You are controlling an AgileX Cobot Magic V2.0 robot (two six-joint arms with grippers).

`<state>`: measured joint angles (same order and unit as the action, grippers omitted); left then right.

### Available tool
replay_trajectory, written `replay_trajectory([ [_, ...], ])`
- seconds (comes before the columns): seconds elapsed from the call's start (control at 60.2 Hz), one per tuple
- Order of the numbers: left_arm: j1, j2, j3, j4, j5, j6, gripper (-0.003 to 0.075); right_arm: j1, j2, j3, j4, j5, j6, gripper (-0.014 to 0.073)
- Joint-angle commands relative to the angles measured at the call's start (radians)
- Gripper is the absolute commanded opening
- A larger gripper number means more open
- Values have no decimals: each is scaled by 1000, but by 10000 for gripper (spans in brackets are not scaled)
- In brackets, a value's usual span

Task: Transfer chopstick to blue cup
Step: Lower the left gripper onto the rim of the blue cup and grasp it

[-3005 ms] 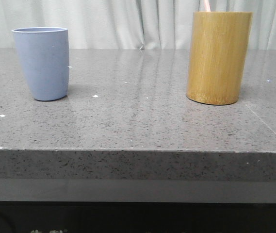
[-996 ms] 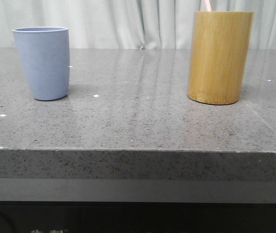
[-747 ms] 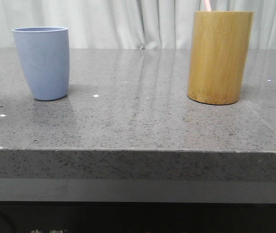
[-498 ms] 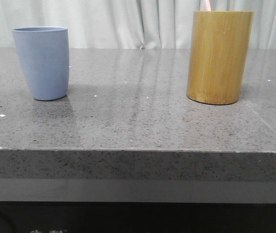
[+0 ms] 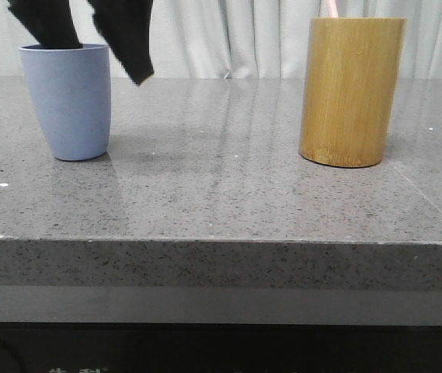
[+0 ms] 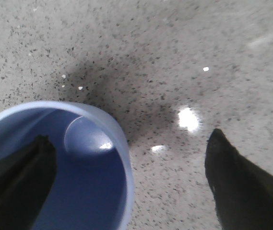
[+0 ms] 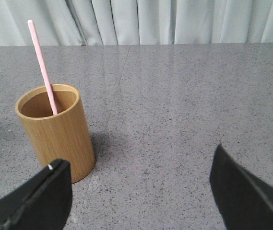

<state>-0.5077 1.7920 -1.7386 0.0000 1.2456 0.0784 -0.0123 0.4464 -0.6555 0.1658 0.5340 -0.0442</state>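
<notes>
Left gripper (image 5: 88, 43) spread, straddling blue cup (image 5: 69, 105) rim, seemingly untouched; chopstick (image 7: 42, 67) well apart

**Camera placement: one low frontal view, two wrist views**

The table (image 5: 221, 202) is seen by the front view from low, near its edge, facing the curtain (image 5: 228, 35). The blue cup (image 5: 69, 101) and the bamboo cylinder (image 5: 350, 92) are taken in side-on. The same cup (image 6: 78, 163) is looked into from close above by the left wrist view, aimed steeply down. The same cylinder (image 7: 57, 132) is viewed from farther off and higher by the right wrist view, angled across the tabletop toward the curtain.
</notes>
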Motion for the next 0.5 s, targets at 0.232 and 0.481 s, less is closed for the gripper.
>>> replay_trajectory([
  [0.232,-3,-25,-33,11,-10,-1,328,-3,12,-33,2,-71,-3,601],
  [0.481,-3,-25,-36,11,-10,-1,-18,-3,12,-33,2,-71,-3,601],
])
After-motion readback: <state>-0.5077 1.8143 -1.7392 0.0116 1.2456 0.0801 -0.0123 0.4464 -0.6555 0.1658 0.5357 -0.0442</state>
